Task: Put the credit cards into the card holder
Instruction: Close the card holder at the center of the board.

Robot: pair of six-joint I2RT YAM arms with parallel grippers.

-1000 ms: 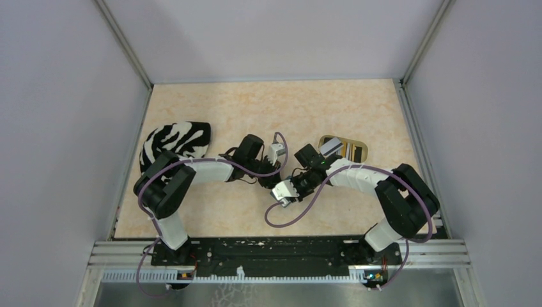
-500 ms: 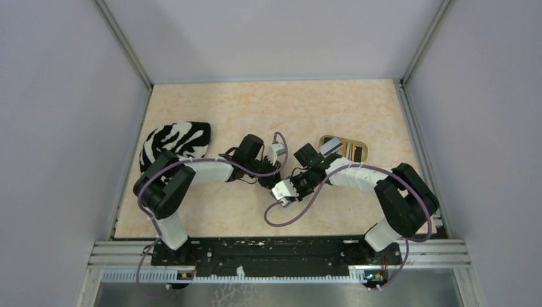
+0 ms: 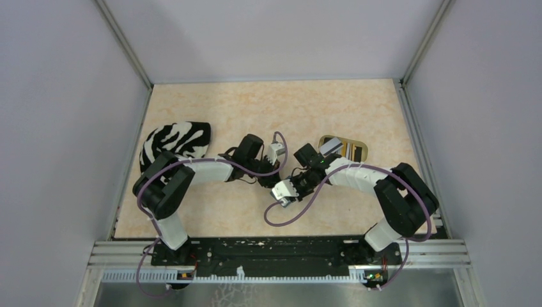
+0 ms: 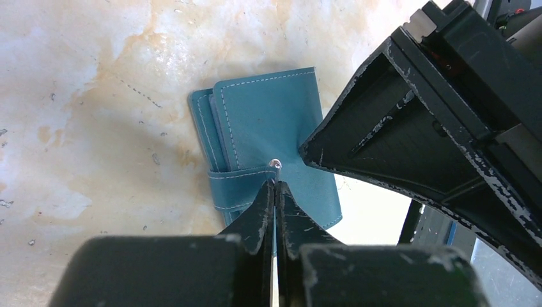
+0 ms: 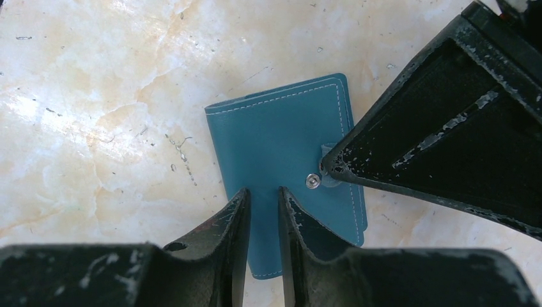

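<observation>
Nearest, the right tool (image 5: 263, 192) hangs over the teal card holder (image 4: 268, 121), fingers a narrow gap apart with nothing between them. The holder lies folded flat on the worktop (image 5: 96, 96) mid-scene, hidden under both arms from above. Left tool (image 4: 275, 185) fingers are pressed together, tips at the snap tab (image 4: 246, 182); pinching it or only touching, cannot tell. Farther right, the credit cards (image 3: 330, 146) sit in a beige oval tray (image 3: 345, 136), well apart from the holder. Far left, a zebra-print cloth (image 3: 176, 142).
</observation>
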